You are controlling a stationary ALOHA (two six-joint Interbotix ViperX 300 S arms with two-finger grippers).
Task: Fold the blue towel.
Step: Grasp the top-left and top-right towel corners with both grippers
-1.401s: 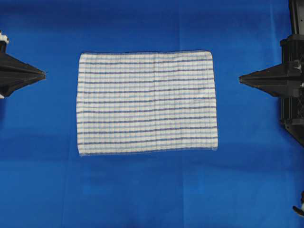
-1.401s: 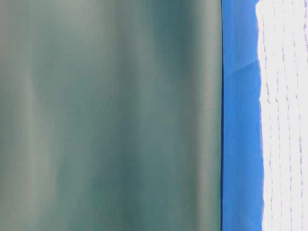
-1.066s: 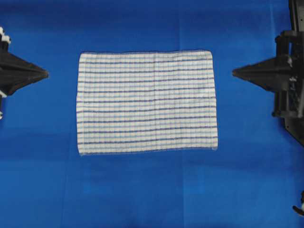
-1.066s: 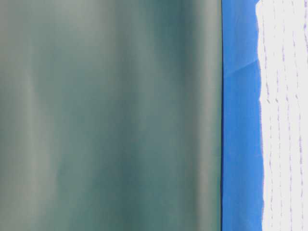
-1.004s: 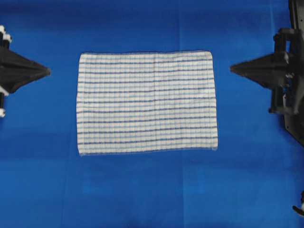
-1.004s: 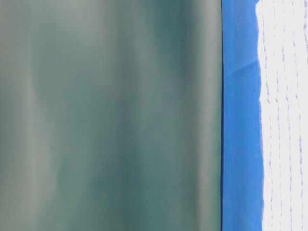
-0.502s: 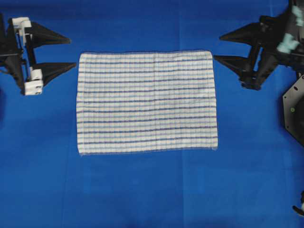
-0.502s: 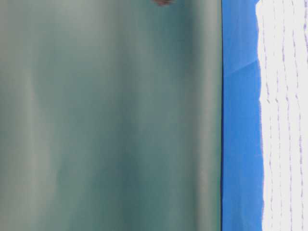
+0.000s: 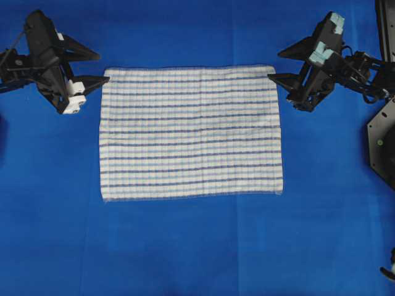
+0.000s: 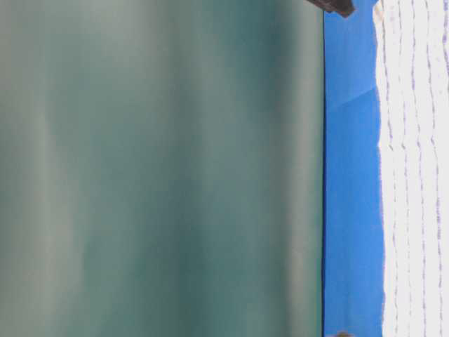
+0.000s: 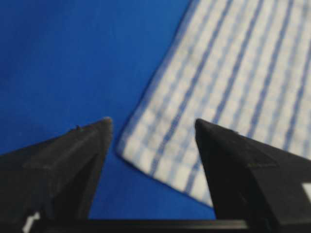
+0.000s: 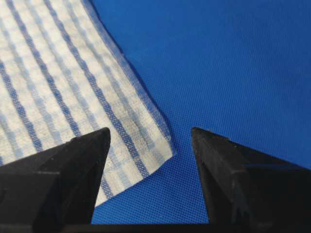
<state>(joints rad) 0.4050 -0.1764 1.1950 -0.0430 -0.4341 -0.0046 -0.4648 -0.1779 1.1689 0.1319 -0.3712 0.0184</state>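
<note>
The blue towel (image 9: 191, 132), white with light-blue and navy check stripes, lies flat and spread out on the solid blue table covering (image 9: 185, 246). My left gripper (image 9: 103, 68) is open at the towel's far left corner, and in the left wrist view (image 11: 153, 121) that corner of the towel (image 11: 233, 73) lies between the two fingers. My right gripper (image 9: 274, 65) is open at the far right corner, and in the right wrist view (image 12: 150, 130) that corner of the towel (image 12: 58, 82) lies between its fingers. Neither gripper holds anything.
A black arm base (image 9: 382, 142) stands at the right edge of the overhead view. The table-level view is mostly a blurred grey-green surface (image 10: 161, 175), with a strip of blue covering (image 10: 351, 175) and the towel's edge (image 10: 414, 175).
Both grippers have moved from the table's sides to the towel's far corners, opened, and come down so that each now straddles a corner. The towel has not moved.
</note>
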